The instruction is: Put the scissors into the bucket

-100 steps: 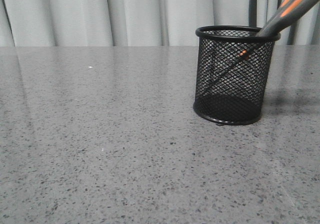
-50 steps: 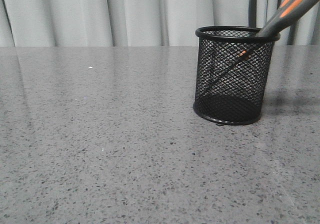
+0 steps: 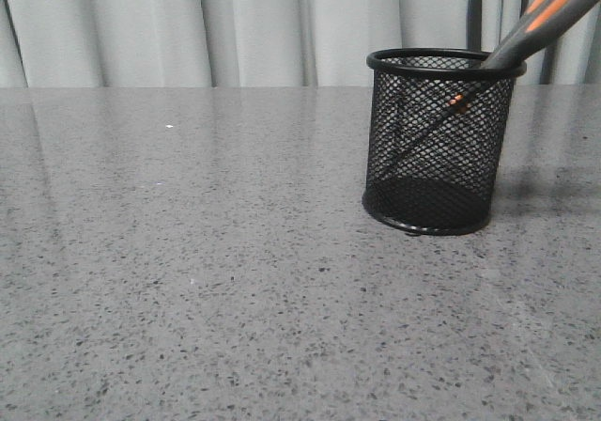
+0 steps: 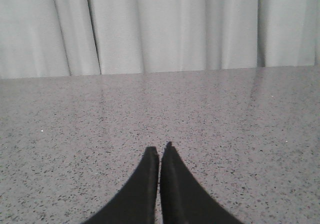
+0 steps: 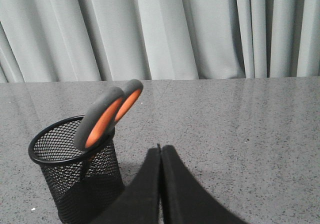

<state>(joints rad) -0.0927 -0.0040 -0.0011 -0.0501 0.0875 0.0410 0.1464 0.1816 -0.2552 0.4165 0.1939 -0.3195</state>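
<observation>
Nothing has moved in the past second: the scissors (image 3: pixel 526 36) stand blades-down in the bucket (image 3: pixel 439 139) on the worktop (image 3: pixel 188 280), handles leaning over its rim, so I judge the task done. My left fingers (image 4: pixel 159 156) and right fingers (image 5: pixel 160 156) are pressed together, empty, touching nothing

Soft, even light fills all three views. The polished tabletop (image 3: pixel 188 280) carries pale vertical reflections of the curtain (image 3: pixel 235 26). The bucket (image 3: pixel 439 139) casts a faint, diffuse shadow to its right. The front view is slightly soft and grainy; no harsh glare anywhere.
</observation>
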